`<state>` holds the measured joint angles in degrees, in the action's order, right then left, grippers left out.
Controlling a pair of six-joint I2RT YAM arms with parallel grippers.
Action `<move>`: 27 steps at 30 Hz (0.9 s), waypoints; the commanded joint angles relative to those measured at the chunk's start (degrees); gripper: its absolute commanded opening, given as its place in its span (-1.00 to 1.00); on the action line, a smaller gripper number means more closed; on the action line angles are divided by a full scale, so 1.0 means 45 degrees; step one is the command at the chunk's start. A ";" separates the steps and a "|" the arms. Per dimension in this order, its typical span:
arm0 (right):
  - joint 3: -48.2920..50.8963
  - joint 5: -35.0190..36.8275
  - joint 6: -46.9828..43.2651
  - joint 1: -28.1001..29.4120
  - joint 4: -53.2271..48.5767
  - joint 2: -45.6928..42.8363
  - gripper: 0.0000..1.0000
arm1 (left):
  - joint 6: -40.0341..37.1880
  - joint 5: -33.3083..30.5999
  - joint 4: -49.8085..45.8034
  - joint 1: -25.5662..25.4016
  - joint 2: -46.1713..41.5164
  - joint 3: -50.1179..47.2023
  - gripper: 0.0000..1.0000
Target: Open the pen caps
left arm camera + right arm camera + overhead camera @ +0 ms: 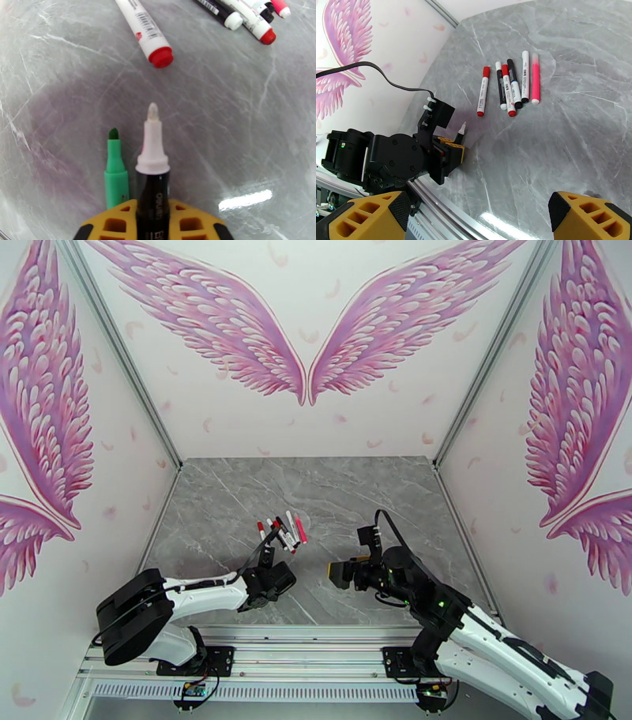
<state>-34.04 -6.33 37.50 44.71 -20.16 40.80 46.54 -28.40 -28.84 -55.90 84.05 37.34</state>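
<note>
on the surface [237, 500]: six pens [514, 83] side by side past the middle, close ahead of the left jaws, well apart from the right arm.
pen caps [486, 72]: seemingly on the lying pens, as red, black and whitish ends; far ends look longer, so probably the caps.
left jaws: closed on a black pen [153, 197], white collar and pale nib bare, pointing toward the row.
right jaws: wide open, holding nothing, hovering right of the left arm, well apart from the row.
step in hand: probably setting the bare pen aside before taking a capped one.
doing it well: lower until the barrel lies flat on free stone, short of the red-ended pen [144, 29]; keep the nib off the surface; let go only once at rest, to avoid a roll into the row.
next pen: grip the barrel with the left, pinch the cap with the right, pull straight along the pen.
green nib [114, 165]: just beside the black pen; held in the same grip or lying underneath, cannot tell.
cut off: rear of the black pen, buried between the yellow pads [114, 225]; far ends of the row, in the left wrist view.
hard to make out: cap end versus plug end on each lying pen.
</note>
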 commanded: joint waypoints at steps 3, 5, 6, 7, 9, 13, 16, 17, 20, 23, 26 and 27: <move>0.0215 0.0218 -0.0110 0.0104 -0.0197 0.0077 0.98 | -0.0109 -0.0328 -0.0043 0.0059 0.0053 0.0530 -0.51; 0.0235 0.0215 -0.0132 0.0103 -0.0191 0.0104 0.98 | -0.0082 -0.0366 -0.0167 0.0059 0.0006 0.0635 -0.48; 0.0222 0.0205 -0.0156 0.0104 -0.0207 0.0095 0.98 | -0.0055 -0.0397 -0.0272 0.0059 0.0010 0.0676 -0.47; 0.0250 0.0195 -0.0185 0.0103 -0.0205 0.0094 0.98 | -0.0060 -0.0429 -0.0336 0.0059 -0.0004 0.0687 -0.45; 0.0278 0.0144 -0.0200 0.0101 -0.0226 0.0094 0.98 | -0.0040 -0.0442 -0.0425 0.0059 -0.0022 0.0720 -0.42; 0.0287 0.0102 -0.0283 0.0101 -0.0280 0.0095 0.98 | 0.0162 -0.0485 -0.0695 0.0040 -0.0142 0.0731 -0.40; 0.0277 -0.0072 -0.0348 0.0101 -0.0333 0.0133 0.98 | 0.0379 -0.0356 -0.0836 0.0039 -0.0524 0.0696 -0.41; 0.0280 -0.0098 -0.0380 0.0101 -0.0366 0.0167 0.98 | 0.0419 -0.0231 -0.0812 0.0021 -0.0744 0.0664 -0.41; 0.0387 0.0329 -0.0290 0.0094 -0.0620 0.0033 0.98 | 0.0530 0.0180 -0.0763 0.0020 -0.1724 0.0531 -0.40; 0.0396 0.0798 -0.0288 0.0103 -0.1155 -0.0188 0.97 | 0.0535 0.0821 -0.0324 0.0039 -0.2907 0.0254 -0.30; 0.0167 0.1103 -0.0449 0.0099 -0.1916 -0.0319 0.98 | 0.0714 0.1155 -0.0094 0.0097 -0.3920 0.0101 -0.18; 0.0154 0.1083 -0.0510 0.0100 -0.2035 -0.0367 0.98 | 0.0771 0.1235 -0.0060 0.0115 -0.4128 0.0089 -0.16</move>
<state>-33.06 -3.88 36.53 44.71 -25.04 40.10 48.82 -25.06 -30.17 -55.86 68.31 38.87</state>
